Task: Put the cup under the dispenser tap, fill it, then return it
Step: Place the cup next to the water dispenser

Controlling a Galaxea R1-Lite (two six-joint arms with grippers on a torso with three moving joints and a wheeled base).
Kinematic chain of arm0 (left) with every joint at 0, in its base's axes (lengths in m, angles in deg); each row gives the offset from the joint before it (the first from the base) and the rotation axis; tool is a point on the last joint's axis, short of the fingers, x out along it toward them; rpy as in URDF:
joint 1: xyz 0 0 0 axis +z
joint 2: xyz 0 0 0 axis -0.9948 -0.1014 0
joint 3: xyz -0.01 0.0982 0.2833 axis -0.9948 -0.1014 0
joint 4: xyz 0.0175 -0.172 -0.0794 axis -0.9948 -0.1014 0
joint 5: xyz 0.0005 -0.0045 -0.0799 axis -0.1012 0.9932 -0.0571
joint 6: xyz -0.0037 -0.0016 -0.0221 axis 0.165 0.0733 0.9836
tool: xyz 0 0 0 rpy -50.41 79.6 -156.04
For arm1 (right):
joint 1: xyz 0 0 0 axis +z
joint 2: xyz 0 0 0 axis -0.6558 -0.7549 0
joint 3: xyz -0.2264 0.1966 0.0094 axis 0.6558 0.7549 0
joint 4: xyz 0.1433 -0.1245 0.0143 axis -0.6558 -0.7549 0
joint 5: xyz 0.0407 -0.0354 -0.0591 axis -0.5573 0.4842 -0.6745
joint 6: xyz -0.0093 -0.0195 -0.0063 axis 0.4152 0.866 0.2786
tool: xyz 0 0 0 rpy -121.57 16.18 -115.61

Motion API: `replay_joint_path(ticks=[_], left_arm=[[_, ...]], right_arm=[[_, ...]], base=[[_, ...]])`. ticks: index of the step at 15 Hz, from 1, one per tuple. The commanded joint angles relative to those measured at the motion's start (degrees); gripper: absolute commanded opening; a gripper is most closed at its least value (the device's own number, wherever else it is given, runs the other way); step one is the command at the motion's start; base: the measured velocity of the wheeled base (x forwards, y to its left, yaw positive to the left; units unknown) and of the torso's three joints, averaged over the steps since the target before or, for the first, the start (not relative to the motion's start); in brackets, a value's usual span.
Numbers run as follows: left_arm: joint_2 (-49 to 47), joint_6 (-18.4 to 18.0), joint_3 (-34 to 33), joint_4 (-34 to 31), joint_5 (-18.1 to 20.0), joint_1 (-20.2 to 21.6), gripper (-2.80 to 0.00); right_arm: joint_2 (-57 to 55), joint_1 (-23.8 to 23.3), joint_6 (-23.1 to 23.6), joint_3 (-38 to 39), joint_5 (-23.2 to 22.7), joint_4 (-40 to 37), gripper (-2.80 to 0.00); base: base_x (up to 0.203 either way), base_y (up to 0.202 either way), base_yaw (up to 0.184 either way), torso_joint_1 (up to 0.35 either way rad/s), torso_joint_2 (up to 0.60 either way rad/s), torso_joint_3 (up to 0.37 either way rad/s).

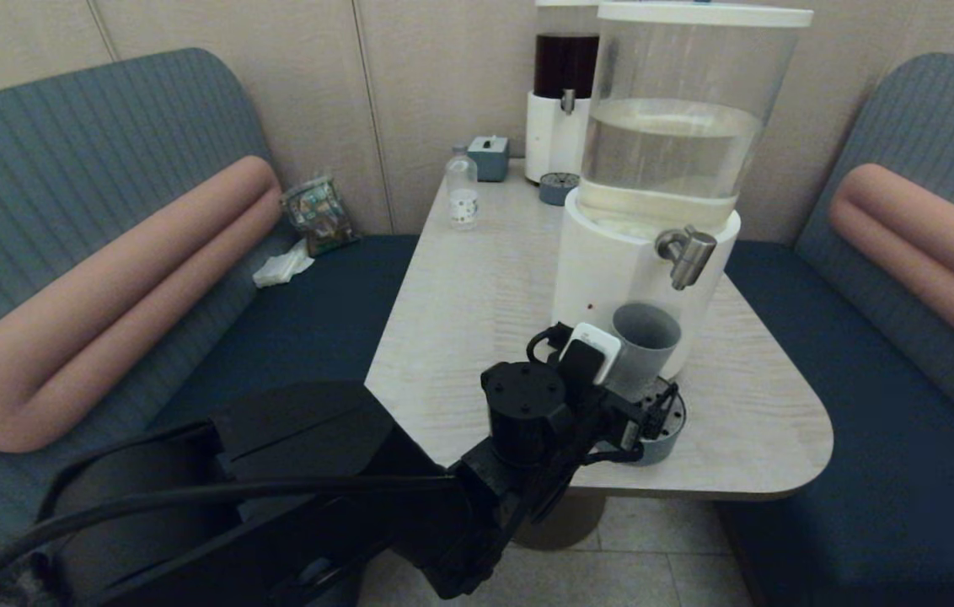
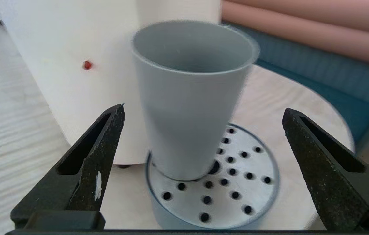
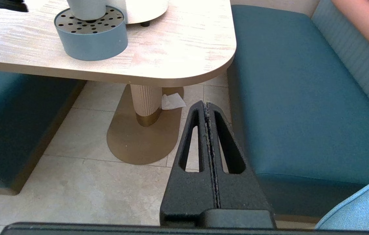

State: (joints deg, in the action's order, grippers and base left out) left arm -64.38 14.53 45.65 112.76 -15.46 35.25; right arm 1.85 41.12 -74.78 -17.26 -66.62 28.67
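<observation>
The grey-blue cup (image 1: 644,346) (image 2: 187,114) stands upright on the low round tray (image 1: 669,428) (image 2: 236,195), against the white base of the large dispenser (image 1: 612,270). The steel tap (image 1: 686,253) juts out above it, a little right of the cup's rim in the head view. My left gripper (image 2: 203,108) is open just in front of the cup, one finger on each side and neither touching it. In the head view one finger shows over the tray, right of the wrist. My right gripper (image 3: 206,103) is shut on nothing, high over the floor in front of the table's near end.
A dark-liquid dispenser (image 1: 565,84), a small clear bottle (image 1: 462,196), a grey box (image 1: 488,158) and a second small tray (image 1: 559,187) stand at the table's far end. The table (image 1: 460,320) has a rounded near edge. Blue benches flank it.
</observation>
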Motion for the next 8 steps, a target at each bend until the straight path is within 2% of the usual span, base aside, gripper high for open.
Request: replay_joint_path(ticks=[1, 8], left_arm=[[-1.2, 0.0, 1.1, 0.3, 0.0, 0.2, 0.00], [-3.0, 0.0, 6.7, -2.5, -0.7, 0.1, 0.00]], right_arm=[[0.0, 0.0, 0.0, 0.0, 0.0, 0.0, -2.80], [0.0, 0.0, 0.0, 0.0, 0.0, 0.0, -2.80]], base=[[0.000, 0.000, 0.000, 0.000, 0.00, 0.000], [0.000, 0.000, 0.000, 0.000, 0.00, 0.000]])
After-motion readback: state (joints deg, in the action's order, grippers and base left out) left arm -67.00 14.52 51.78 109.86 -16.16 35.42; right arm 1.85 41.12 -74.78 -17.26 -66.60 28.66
